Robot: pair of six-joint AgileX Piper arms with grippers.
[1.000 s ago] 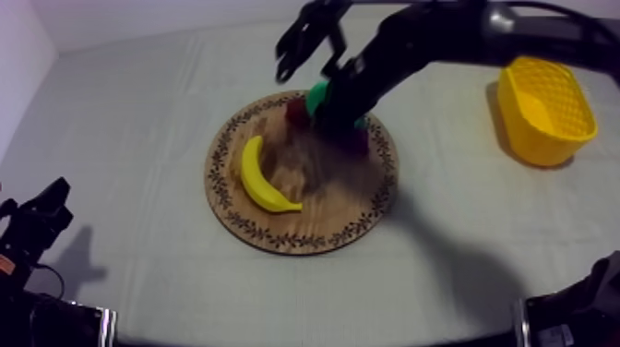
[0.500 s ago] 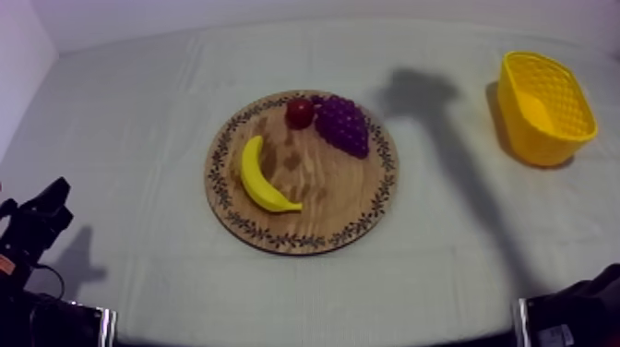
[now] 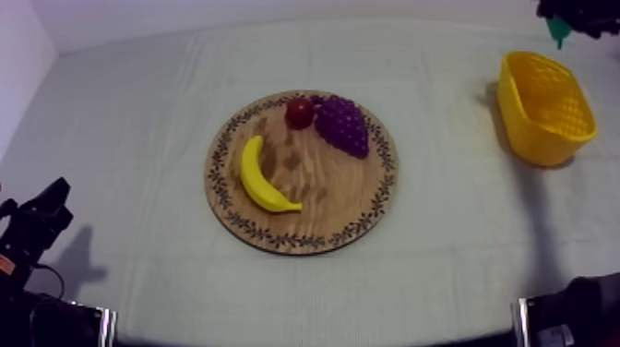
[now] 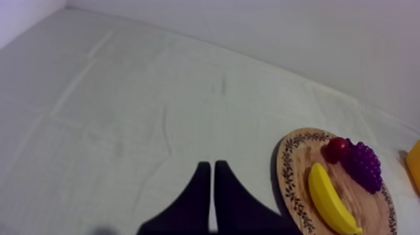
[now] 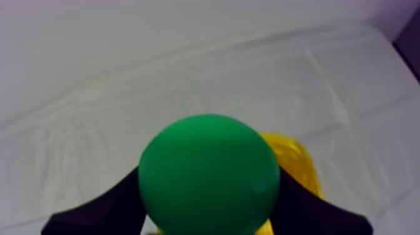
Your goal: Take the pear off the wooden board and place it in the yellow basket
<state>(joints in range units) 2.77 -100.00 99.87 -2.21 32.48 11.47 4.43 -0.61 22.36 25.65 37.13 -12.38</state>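
Note:
My right gripper point(image 3: 565, 18) hangs high at the far right, above the back of the yellow basket point(image 3: 544, 107), with a bit of the green pear point(image 3: 557, 34) showing under it. In the right wrist view the black fingers point(image 5: 109, 203) are shut on the round green pear point(image 5: 208, 175), and the yellow basket point(image 5: 294, 162) lies just behind and below it. The round wooden board point(image 3: 302, 172) at mid-table carries a banana point(image 3: 261, 176), a small red fruit point(image 3: 299, 112) and a bunch of grapes point(image 3: 342, 124). My left gripper point(image 4: 209, 187) is shut, low over the cloth left of the board point(image 4: 295, 187).
The left arm point(image 3: 37, 221) rests at the table's near left corner. The board's fruit, a banana point(image 4: 328, 199), a red fruit point(image 4: 338, 147) and grapes point(image 4: 365, 165), lie right of the left gripper. Open cloth separates board and basket.
My right arm has lifted the pear off the board and carried it right, from over the board to above the basket. The left arm has not moved.

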